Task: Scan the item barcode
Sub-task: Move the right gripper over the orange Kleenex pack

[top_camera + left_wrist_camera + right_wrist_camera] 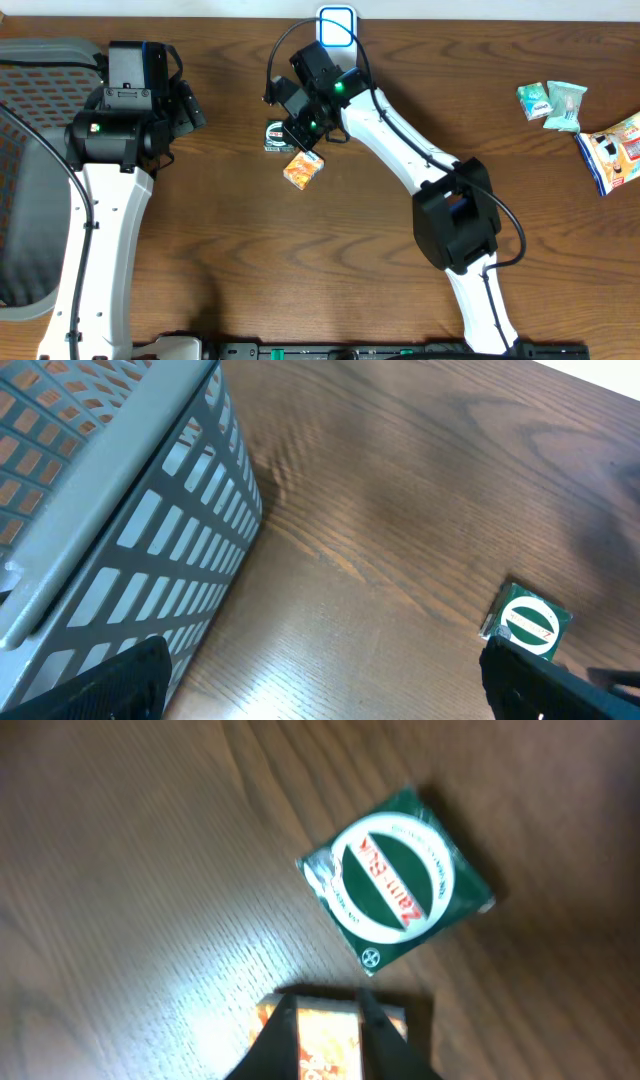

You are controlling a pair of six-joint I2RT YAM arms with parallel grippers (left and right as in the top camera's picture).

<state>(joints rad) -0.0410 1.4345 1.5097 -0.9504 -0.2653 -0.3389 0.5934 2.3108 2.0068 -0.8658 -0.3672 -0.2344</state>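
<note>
Mid-frame overhead, right gripper (328, 1028) nearly closed above packet (302, 170), sachet (276, 136) just upper-left of it; at left, left gripper (192, 108) spread wide, empty, beside basket (120, 490).

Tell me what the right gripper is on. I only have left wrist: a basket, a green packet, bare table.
Observer: The right gripper is down over an orange packet lying next to your green packet. I can't confirm a firm grip.
Operator: Scanner anywhere?
Observer: A white device with a blue rim sits at the far table edge, past the right arm. I can't confirm it's the scanner.
Operator: Other items?
Observer: Two teal packets and a blue snack bag on the table's right side.
</note>
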